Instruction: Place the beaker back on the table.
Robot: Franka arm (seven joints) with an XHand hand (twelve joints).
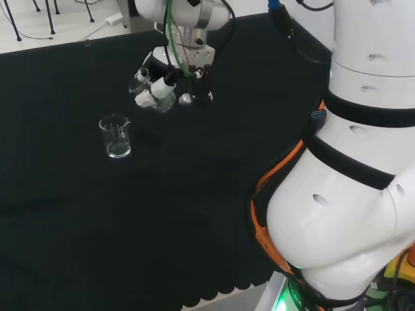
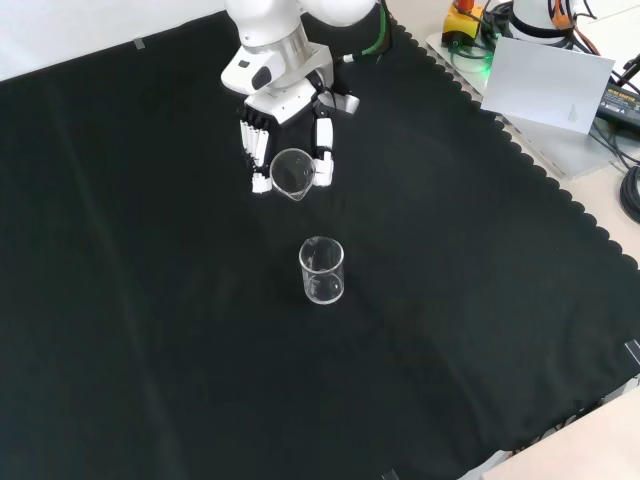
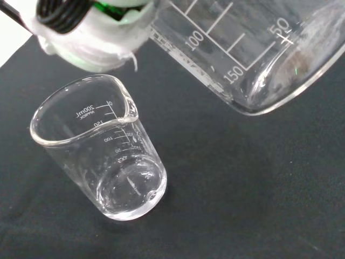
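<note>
The black-and-white robotic hand (image 2: 290,135) hangs above the black-cloth-covered desk (image 2: 150,300), its fingers (image 2: 258,150) and thumb curled round a clear glass graduated beaker (image 2: 291,172), which is tilted so that its open mouth faces the front camera; in the wrist view its printed wall (image 3: 242,48) appears close and slanted. The held beaker is clear of the cloth, not yet set down. A second clear glass spouted beaker (image 2: 321,271) stands upright on the cloth near the hand, nearer the front camera, apparently empty. Judged risks: released at this tilt, the held beaker would probably land on its edge and roll or topple; lowered without first being righted, its rim could strike the cloth. A descent drifting toward the standing beaker might knock glass against glass.
</note>
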